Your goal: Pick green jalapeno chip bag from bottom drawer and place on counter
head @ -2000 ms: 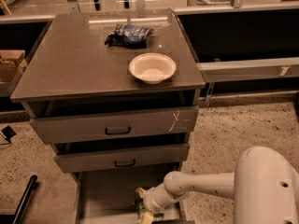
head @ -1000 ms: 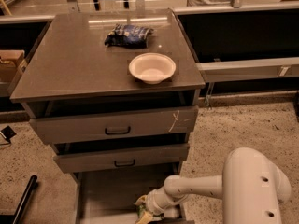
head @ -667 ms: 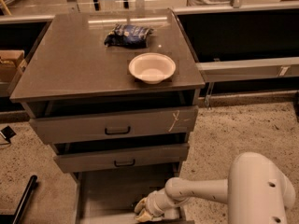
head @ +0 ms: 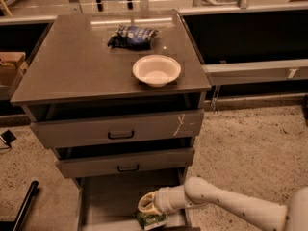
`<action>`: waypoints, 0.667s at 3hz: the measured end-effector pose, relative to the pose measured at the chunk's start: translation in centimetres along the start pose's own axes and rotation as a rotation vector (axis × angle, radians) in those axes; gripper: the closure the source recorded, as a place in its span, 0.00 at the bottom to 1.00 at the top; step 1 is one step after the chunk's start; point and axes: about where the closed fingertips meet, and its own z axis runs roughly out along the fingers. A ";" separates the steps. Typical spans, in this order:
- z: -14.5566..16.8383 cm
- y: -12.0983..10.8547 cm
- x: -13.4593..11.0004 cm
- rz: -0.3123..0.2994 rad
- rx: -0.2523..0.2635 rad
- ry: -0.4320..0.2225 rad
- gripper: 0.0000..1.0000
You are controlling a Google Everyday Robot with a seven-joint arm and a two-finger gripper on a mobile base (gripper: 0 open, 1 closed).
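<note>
Green jalapeno chip bag (head: pixel 152 220) directly beneath the pincer (head: pixel 147 206), at the front of the bottom drawer (head: pixel 108 196).

It lies flat on the drawer's grey floor near the front right corner, touching or just below the pincer, which reaches in from the right on the white arm (head: pixel 226 203). The bag's long axis seems to run left to right. The pincer has just closed. The lift, I judge, must come out forward, clear of the two upper drawers (head: pixel 115 129), then rise to the tabletop (head: pixel 72 66), where a white bowl (head: pixel 156 70) and, farther back, a dark blue bag (head: pixel 132 36) sit.
</note>
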 end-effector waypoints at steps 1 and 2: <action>-4.2 -1.1 -5.4 -0.095 0.043 -0.049 0.85; -6.7 -2.4 -8.4 -0.129 0.057 -0.004 0.62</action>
